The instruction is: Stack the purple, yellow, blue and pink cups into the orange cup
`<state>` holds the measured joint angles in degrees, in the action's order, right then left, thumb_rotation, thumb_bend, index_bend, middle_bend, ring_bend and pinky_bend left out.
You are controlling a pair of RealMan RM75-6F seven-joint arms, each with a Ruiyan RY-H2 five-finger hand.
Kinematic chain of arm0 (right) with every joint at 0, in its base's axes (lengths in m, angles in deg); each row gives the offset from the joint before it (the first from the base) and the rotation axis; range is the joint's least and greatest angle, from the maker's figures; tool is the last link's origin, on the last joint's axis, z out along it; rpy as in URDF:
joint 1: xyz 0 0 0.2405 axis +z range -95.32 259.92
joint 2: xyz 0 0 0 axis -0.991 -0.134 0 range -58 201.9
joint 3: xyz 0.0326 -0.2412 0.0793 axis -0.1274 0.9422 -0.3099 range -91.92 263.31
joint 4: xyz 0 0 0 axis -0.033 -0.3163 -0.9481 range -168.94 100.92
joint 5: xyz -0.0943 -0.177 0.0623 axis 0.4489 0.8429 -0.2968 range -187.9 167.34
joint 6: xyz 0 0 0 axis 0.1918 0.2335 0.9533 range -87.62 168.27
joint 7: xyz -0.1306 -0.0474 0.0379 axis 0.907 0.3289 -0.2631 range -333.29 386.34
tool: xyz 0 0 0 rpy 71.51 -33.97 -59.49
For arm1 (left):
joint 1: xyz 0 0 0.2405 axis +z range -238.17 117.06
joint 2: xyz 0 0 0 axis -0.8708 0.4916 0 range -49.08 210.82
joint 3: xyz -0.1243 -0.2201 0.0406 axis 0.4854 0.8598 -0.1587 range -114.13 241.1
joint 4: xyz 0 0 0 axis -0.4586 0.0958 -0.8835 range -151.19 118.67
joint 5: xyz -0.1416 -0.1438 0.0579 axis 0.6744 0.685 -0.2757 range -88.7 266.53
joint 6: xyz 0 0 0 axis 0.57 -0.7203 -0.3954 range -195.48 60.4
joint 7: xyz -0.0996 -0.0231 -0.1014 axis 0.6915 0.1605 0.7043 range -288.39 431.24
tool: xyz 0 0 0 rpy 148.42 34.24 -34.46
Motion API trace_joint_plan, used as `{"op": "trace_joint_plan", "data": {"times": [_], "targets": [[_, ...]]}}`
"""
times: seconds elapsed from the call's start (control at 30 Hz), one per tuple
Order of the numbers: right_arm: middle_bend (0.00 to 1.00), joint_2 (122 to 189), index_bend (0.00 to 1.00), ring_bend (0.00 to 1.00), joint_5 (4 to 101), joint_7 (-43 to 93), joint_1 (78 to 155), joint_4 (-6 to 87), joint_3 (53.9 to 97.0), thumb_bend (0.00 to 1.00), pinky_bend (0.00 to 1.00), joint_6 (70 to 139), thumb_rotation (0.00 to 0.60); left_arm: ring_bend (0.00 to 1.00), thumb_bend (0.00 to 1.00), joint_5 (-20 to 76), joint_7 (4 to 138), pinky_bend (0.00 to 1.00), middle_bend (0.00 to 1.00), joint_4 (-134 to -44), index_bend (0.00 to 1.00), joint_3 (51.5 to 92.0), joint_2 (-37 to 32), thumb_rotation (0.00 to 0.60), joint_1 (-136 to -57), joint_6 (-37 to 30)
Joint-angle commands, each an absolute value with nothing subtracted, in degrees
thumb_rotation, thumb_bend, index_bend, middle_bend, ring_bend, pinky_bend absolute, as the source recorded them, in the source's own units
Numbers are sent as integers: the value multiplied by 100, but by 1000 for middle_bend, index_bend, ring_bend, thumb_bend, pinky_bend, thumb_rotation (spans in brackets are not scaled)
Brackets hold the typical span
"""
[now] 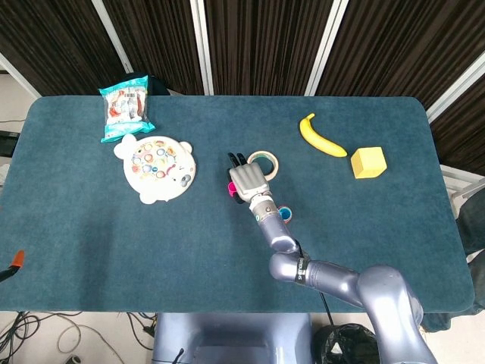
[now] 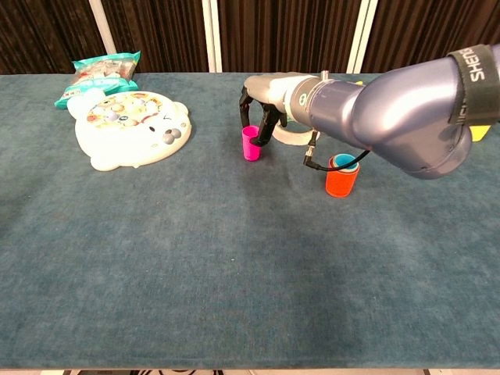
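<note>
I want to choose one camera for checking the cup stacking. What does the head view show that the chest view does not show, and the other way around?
Only the head view shows the whole banana and yellow block, and most of the tape ring.

Only the chest view shows, from the side, the right hand's fingers at the pink cup, and the blue cup nested inside the orange cup.

Both show the right hand, the pink cup, the bear-shaped toy board, the snack bag and the table. Only the head view shows part of the left hand.

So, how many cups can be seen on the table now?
3 visible: a small pink plastic cup at the right hand; an orange cup with a blue cup nested inside. Others may hide within.
</note>
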<state>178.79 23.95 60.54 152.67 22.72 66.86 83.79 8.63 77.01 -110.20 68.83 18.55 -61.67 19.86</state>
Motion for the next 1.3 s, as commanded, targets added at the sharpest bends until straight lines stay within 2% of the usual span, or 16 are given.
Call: {"op": "trace_joint_plan", "data": {"times": [0.03, 0.17, 0.2, 0.3, 0.33, 0.6, 0.8, 1.03, 1.3], "targets": [[0, 17654, 460, 56, 2506, 6060, 15193, 2611, 6661, 443, 559, 8554, 600, 0, 309, 862, 7701, 0, 50, -11023, 50, 6881, 1854, 600, -6167, 1983], [0, 17298, 460, 56, 2543, 6128, 15061, 3145, 6658, 443, 610, 8778, 600, 0, 309, 836, 7681, 0, 50, -11034, 50, 6872, 1853, 600, -6167, 1994], [0, 17207, 460, 56, 2545, 6147, 15028, 3276, 6658, 442, 545, 8829, 600, 0, 309, 830, 7676, 0, 50, -11038, 50, 6869, 1853, 600, -6166, 1996], [0, 16858, 460, 56, 2571, 6220, 14885, 3791, 6683, 443, 134, 9041, 600, 0, 309, 819, 7664, 0, 49, -11050, 50, 6864, 1852, 600, -6164, 2004], [0, 16685, 460, 56, 2587, 6241, 14807, 4048, 6703, 443, 98, 9129, 600, 0, 309, 819, 7659, 0, 49, -11053, 50, 6865, 1853, 600, -6164, 2005], [0, 15436, 463, 56, 2946, 6247, 14105, 5807, 7011, 443, 97, 9812, 600, 0, 309, 838, 7638, 0, 50, -11064, 50, 6872, 1855, 600, -6159, 2012], [0, 14765, 470, 56, 3352, 6048, 13579, 6595, 7341, 443, 90, 10137, 600, 0, 309, 810, 7592, 0, 50, -11079, 49, 6871, 1858, 600, -6155, 2045], [0, 14512, 473, 56, 3752, 5770, 13213, 6830, 7632, 443, 90, 10218, 600, 0, 309, 810, 7556, 0, 50, -11083, 50, 6869, 1859, 600, -6152, 2054], [0, 14677, 473, 56, 3993, 5606, 13103, 6664, 7748, 443, 90, 10140, 600, 0, 309, 801, 7547, 0, 50, -11078, 49, 6863, 1851, 600, -6158, 2044]]}}
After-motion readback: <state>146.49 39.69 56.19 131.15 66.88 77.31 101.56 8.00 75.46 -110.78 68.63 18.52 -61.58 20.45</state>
